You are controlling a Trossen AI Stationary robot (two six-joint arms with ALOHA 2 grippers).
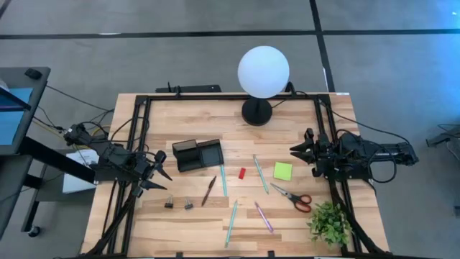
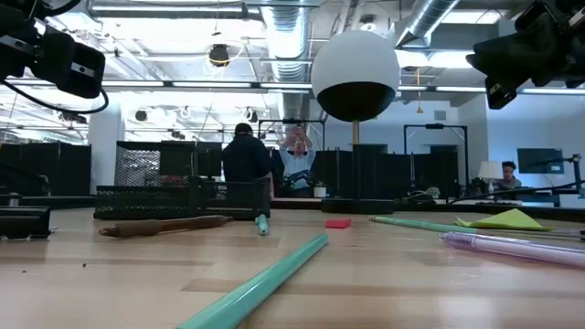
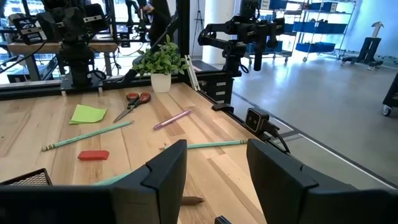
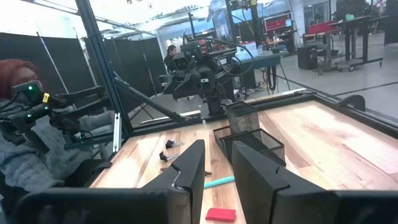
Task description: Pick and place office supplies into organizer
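Note:
The black organizer (image 1: 198, 154) stands left of the table's middle, and its mesh walls show in the right wrist view (image 4: 249, 140). Loose supplies lie flat on the wood around it. They are a red block (image 1: 241, 173), a lime sticky pad (image 1: 282, 170), red-handled scissors (image 1: 295, 198), a brown pen (image 1: 208, 191), teal pens (image 1: 223, 180) (image 1: 231, 221), a green pen (image 1: 260, 175), a pink pen (image 1: 263, 216) and two black clips (image 1: 178, 204). My left gripper (image 1: 162, 171) hovers open at the left edge, its fingers (image 3: 165, 171) level. My right gripper (image 1: 300, 155) hovers open at the right edge, empty.
A white globe lamp (image 1: 263, 72) on a black base stands at the far middle. A potted green plant (image 1: 329, 221) sits in the near right corner. A black frame rail (image 1: 230, 97) runs round the table. People stand in the room beyond (image 2: 247, 155).

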